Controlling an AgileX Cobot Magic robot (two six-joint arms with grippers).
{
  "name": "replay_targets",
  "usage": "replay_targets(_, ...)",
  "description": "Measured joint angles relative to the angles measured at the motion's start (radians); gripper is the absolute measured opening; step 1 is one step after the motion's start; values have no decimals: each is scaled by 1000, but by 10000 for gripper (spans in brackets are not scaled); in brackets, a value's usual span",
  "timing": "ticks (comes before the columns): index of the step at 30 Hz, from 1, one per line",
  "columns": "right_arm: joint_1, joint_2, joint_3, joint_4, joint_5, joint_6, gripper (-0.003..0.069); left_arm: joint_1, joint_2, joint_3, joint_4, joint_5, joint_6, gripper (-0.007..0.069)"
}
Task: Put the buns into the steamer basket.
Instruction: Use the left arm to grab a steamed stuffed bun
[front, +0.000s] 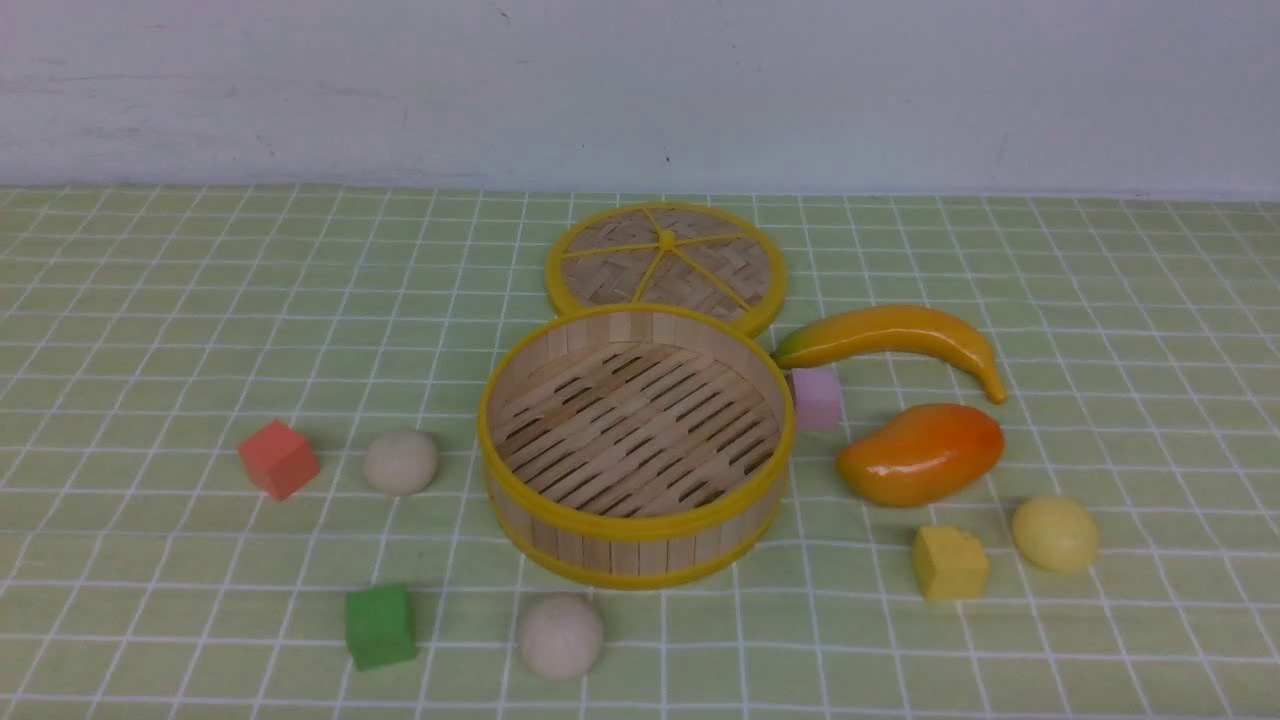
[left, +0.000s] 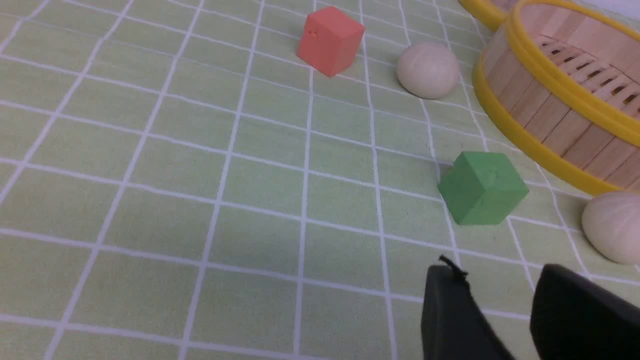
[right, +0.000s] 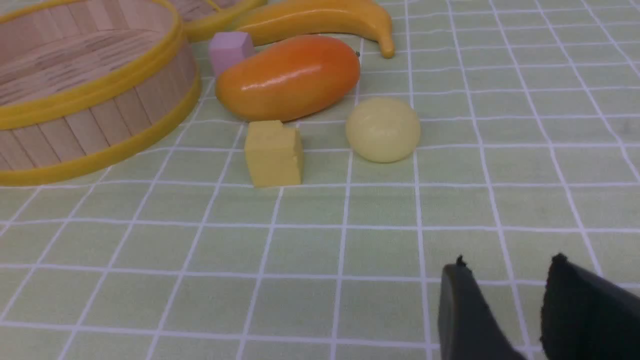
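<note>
The steamer basket (front: 635, 560), a round bamboo tub with yellow rims, stands empty mid-table; it also shows in the left wrist view (left: 545, 105) and the right wrist view (right: 90, 120). One beige bun (front: 401, 461) (left: 428, 69) lies left of it. A second beige bun (front: 560, 636) (left: 614, 227) lies in front of it. The pale yellow bun (front: 1055, 533) (right: 383, 129) lies to the right. My left gripper (left: 497, 272) is open and empty, short of the green cube. My right gripper (right: 507, 265) is open and empty, short of the yellow bun. Neither gripper shows in the front view.
The flat woven lid (front: 667, 265) lies behind the basket. A banana (front: 895, 340), a pink cube (front: 816, 398), an orange mango (front: 920, 453) and a yellow cube (front: 949, 563) lie to the right. A red cube (front: 278, 458) and a green cube (front: 380, 625) lie to the left.
</note>
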Motion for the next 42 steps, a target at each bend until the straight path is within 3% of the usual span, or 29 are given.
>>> replay_targets(13,0,0,0,0,0,0,240,0,0,0,0,0,0,239)
replay_targets(20,0,0,0,0,0,0,240,0,0,0,-64,-16,0,239)
replay_targets(26,0,0,0,0,0,0,240,0,0,0,-119,-149,0,239)
replay_targets(36,0,0,0,0,0,0,240,0,0,0,-146,-220,-16,239)
replay_targets(42,0,0,0,0,0,0,240,0,0,0,-290,-487,-120,239)
